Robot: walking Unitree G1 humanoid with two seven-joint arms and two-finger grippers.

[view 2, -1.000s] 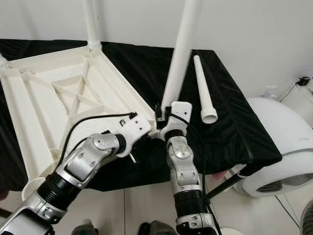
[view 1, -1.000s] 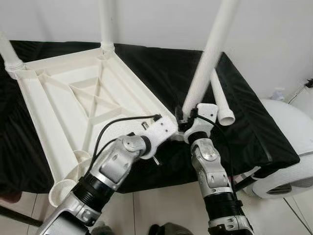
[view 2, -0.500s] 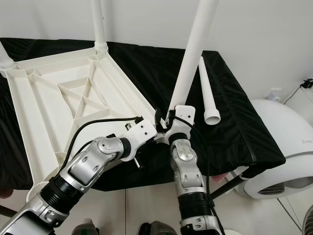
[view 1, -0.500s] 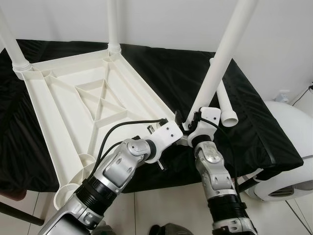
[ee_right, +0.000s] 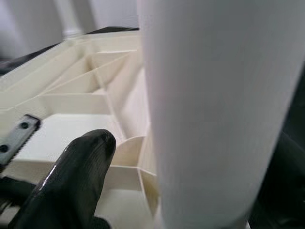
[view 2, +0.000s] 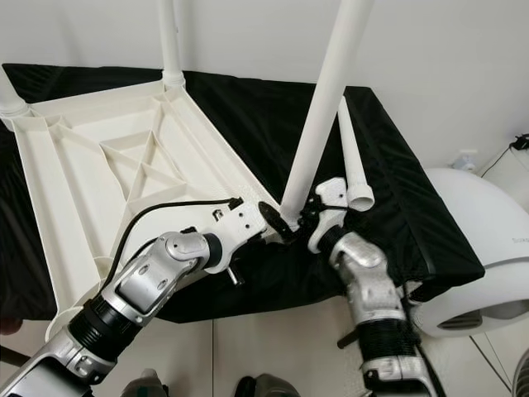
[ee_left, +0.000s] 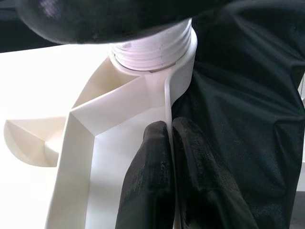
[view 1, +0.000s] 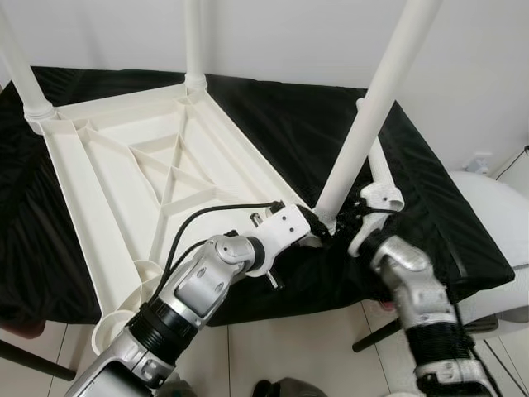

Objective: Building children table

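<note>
Tabletop (view 1: 140,165), white plastic, lies upside down on a black cloth-covered surface (view 1: 430,207), ribbed underside up. Two legs (view 1: 193,41) stand in far corners. Third leg (view 1: 368,116) stands in the near right corner socket. Left gripper (ee_left: 169,138) pinches the tabletop's rim beside that socket, fingers narrow. Right gripper (view 1: 354,217) is open beside the third leg's base. Loose leg (view 2: 354,165) lies on the cloth just beyond.

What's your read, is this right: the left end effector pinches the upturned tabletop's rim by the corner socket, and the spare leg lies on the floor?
Not the floor. The left eye view shows the spare leg lying on the black cloth. The left end effector does pinch the tabletop's rim.
</note>
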